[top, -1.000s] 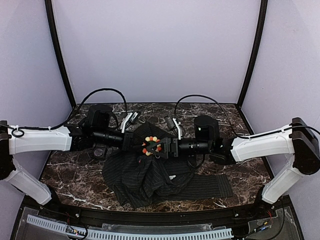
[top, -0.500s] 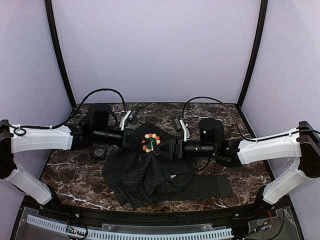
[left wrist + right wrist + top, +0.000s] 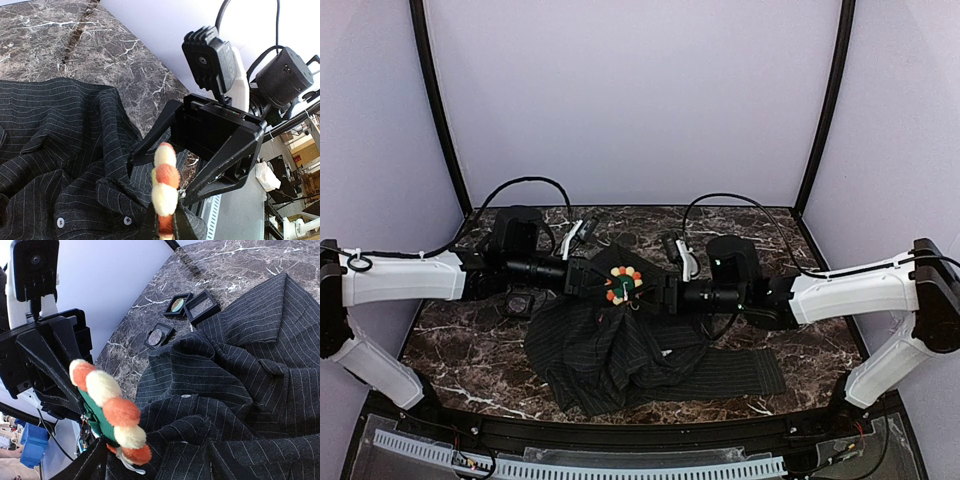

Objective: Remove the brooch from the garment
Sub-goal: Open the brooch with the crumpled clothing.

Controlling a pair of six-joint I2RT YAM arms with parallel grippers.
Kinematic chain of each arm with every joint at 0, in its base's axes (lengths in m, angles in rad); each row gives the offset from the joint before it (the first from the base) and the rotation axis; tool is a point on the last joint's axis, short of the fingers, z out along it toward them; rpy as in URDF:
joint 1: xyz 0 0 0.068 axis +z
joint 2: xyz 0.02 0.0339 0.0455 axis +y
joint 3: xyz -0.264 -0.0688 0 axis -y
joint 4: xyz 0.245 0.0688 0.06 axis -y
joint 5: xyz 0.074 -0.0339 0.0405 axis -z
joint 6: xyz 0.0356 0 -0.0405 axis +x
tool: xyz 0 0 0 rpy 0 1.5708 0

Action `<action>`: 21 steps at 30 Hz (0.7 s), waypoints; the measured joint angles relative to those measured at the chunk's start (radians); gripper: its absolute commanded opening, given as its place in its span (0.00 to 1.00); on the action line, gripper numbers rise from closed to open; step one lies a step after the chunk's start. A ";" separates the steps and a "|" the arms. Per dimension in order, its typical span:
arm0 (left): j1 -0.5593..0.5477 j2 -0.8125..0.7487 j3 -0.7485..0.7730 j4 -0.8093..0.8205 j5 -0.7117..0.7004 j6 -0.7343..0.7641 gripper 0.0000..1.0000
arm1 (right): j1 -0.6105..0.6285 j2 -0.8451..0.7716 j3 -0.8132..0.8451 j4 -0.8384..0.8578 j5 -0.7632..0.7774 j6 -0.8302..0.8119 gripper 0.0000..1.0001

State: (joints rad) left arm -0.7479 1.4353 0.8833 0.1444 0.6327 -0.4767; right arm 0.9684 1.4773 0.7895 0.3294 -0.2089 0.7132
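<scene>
Okay, left to right. Three small square black boxes (image 3: 177, 304) lie on the marble table (image 3: 460, 350), back behind your left gripper (image 3: 588, 282) and well apart from its fingertips. Your left fingers are pressed together. In the left wrist view the brooch (image 3: 165, 182) stands edge-on straight out of the fingertips, so you're pinching it at its lower rim. No fabric is caught in that pinch.

The brooch is up off the table, between the two grippers, with its bead face toward the top camera: green centre, ringed by orange, red and white beads. Its green backing shows in the right wrist view.

The garment (image 3: 620, 350), a dark pinstripe, lies on the table below both sets of fingertips, apart from the brooch. Most of it is bunched on the table beneath them, and one strip lies flat under your right arm.

Your right gripper (image 3: 655, 292) faces the left one head-on. Its fingers (image 3: 225, 167) are spread wide, one on each side of the brooch, tips just beside it. Cannot tell whether the right fingers touch the brooch.
</scene>
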 measured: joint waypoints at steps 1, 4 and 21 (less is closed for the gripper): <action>0.000 0.000 0.000 0.005 0.001 -0.002 0.01 | 0.000 0.001 0.004 -0.002 0.003 0.000 0.64; 0.000 0.000 -0.001 0.011 0.003 -0.003 0.01 | 0.000 0.002 0.010 -0.002 0.009 0.000 0.64; 0.000 0.000 -0.002 0.012 0.002 -0.003 0.01 | 0.000 0.005 0.016 0.010 0.003 -0.001 0.61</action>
State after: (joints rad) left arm -0.7479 1.4353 0.8818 0.1566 0.6346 -0.4793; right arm 0.9680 1.4822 0.8055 0.3389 -0.2062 0.7120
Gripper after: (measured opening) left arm 0.043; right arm 0.612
